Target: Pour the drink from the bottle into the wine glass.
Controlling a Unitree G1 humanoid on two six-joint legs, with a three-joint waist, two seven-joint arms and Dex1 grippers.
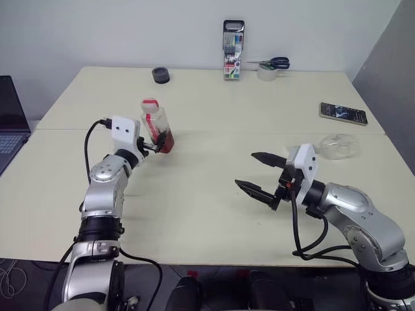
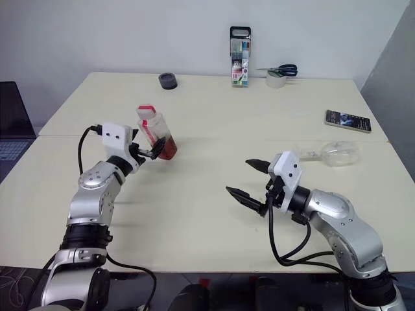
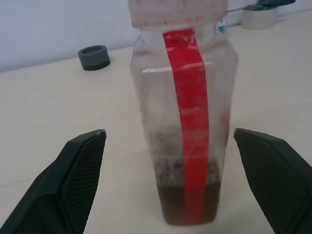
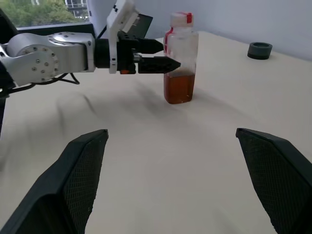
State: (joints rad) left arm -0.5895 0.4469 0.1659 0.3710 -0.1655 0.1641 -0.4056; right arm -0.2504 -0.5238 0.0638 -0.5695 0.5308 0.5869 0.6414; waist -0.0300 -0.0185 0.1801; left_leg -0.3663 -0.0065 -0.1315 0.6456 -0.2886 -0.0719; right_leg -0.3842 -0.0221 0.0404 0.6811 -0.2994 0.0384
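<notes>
While the bottle (image 1: 156,126) stands upright left of centre in the head views, its pale cap (image 1: 150,103) is on and the drink (image 1: 166,142) fills only the lowest part of the body. The left gripper (image 1: 154,144) is level with the bottle's lower half, its fingers spread wide on either side of the body and, in the left wrist view, clear of both walls, so nothing is grasped yet. The right gripper (image 1: 260,173) hangs over bare table at lower right of centre, likewise spread wide and empty. The wine glass (image 1: 338,146) appears to lie on its side at the right edge of the table, near a phone (image 1: 343,113), well apart from the bottle. From here the risks seem plain: a finger nudging the light, nearly empty bottle before the other closes could tip or slide it; the cap must come off before any pour; and a glass lying down cannot receive liquid until it is stood up, so pouring early would spill on the table (image 1: 201,214).
</notes>
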